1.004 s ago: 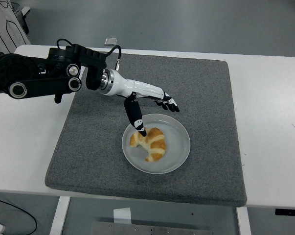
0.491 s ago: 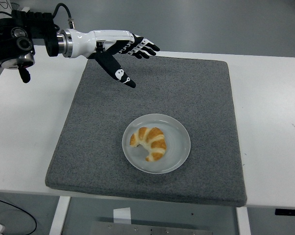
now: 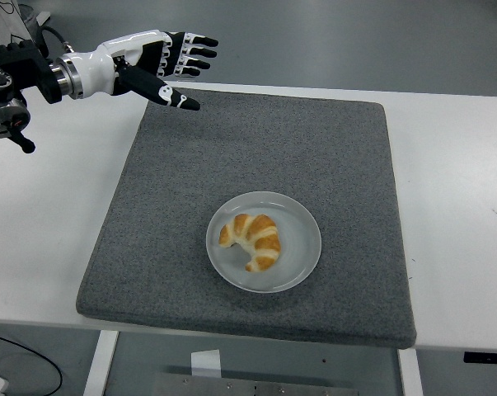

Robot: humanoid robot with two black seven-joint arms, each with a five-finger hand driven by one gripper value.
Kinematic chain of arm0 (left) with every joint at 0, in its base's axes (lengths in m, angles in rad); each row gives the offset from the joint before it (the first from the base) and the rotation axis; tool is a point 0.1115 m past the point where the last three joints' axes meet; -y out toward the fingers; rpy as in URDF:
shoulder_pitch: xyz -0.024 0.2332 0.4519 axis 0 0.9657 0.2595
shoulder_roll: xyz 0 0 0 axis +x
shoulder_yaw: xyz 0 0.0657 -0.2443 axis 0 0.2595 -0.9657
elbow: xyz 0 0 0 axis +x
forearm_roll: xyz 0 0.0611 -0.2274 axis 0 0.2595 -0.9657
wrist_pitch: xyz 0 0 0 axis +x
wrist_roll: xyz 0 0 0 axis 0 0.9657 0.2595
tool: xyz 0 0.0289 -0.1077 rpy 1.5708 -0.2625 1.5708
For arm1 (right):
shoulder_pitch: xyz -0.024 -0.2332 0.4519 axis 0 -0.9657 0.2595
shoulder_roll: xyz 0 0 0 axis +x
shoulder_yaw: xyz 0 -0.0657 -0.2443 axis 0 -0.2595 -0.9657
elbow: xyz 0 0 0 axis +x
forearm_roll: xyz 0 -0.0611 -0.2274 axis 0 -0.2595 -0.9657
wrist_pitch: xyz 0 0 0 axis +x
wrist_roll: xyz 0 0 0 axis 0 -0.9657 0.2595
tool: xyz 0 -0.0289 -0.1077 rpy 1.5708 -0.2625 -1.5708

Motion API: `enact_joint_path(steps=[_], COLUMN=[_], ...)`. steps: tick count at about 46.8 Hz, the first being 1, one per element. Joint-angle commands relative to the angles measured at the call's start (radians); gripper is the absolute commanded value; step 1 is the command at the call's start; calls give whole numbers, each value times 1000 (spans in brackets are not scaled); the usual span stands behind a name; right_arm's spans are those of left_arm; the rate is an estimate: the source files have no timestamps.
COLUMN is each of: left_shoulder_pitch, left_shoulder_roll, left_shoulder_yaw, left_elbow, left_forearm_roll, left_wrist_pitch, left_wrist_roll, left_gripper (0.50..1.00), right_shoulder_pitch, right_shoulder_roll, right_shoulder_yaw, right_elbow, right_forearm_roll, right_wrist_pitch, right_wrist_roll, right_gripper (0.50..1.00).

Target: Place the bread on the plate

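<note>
A croissant (image 3: 252, 240) lies on the pale round plate (image 3: 302, 264) on a grey mat (image 3: 330, 157) (covering the white table (image 3: 454, 206)); the left hand (image 3: 153, 59), fingers spread and empty, hovers over the mat's far-left corner

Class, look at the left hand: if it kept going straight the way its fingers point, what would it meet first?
The left hand, open, hangs at the gray mat's far left corner, fingers pointing right along the far edge. That line looks free; it passes well clear of the croissant on the plate, though height is unclear.
</note>
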Motion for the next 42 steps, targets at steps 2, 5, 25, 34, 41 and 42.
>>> enact_joint_path(steps=[2, 5, 25, 34, 41, 42], left_shoulder_pitch=[8, 8, 63, 71, 71, 71], left_shoulder_roll=[-1, -6, -1, -9, -24, -26], left_shoulder_yaw=[0, 0, 1, -2, 0, 0], left_elbow=[45, 65, 108, 178, 232, 238], left_forearm_roll=[-140, -214, -469, -507, -576, -584], left_wrist_pitch=[-1, -1, -16, -21, -73, -81], left_wrist_roll=[0, 0, 6, 8, 9, 9], left_gripper=[996, 996, 996, 996, 996, 996], right_shoulder_pitch=[0, 0, 0, 0, -2, -2], right_shoulder_roll=[0, 0, 0, 0, 0, 0], right_shoulder_yaw=[0, 0, 0, 3, 5, 5], right_elbow=[0, 0, 0, 5, 8, 8], right_forearm_roll=[0, 0, 0, 4, 7, 7], right_wrist_pitch=[0, 0, 0, 3, 2, 2], right_wrist_roll=[0, 0, 0, 0, 0, 0], right_gripper=[932, 932, 932, 932, 932, 932])
